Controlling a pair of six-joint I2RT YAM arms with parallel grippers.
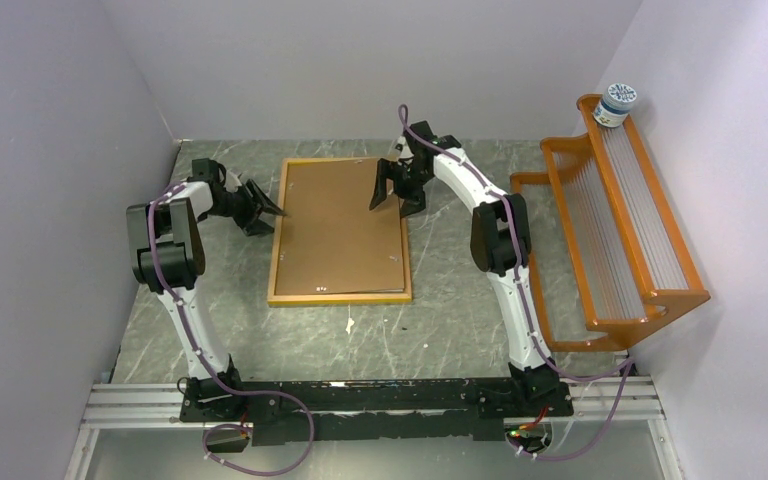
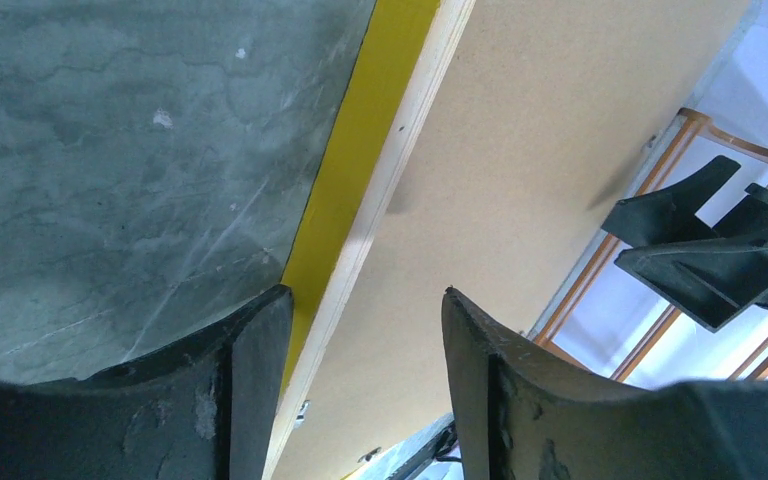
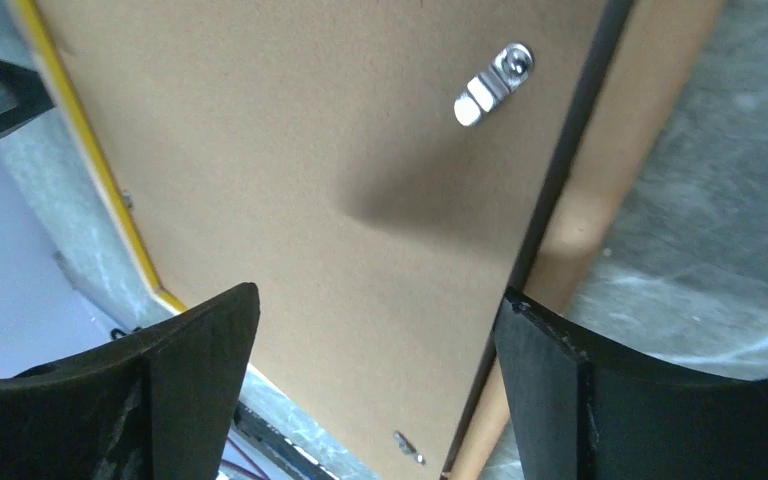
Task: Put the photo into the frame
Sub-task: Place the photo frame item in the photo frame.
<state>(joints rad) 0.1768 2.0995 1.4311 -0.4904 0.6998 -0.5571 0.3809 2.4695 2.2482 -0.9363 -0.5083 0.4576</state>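
Observation:
The frame lies flat on the table, back up, its yellow-orange border showing round a brown hardboard backing panel that covers its opening. The photo is hidden. My left gripper is open and empty, low at the frame's left edge; the left wrist view shows the yellow border and the panel beyond its gripper. My right gripper is open and empty above the panel's far right corner. The right wrist view shows the panel, a metal clip and the frame's right border beyond this gripper.
An orange slatted rack stands along the right wall with a small round tin on its top end. A small white scrap lies on the table in front of the frame. Walls close in on the left, back and right.

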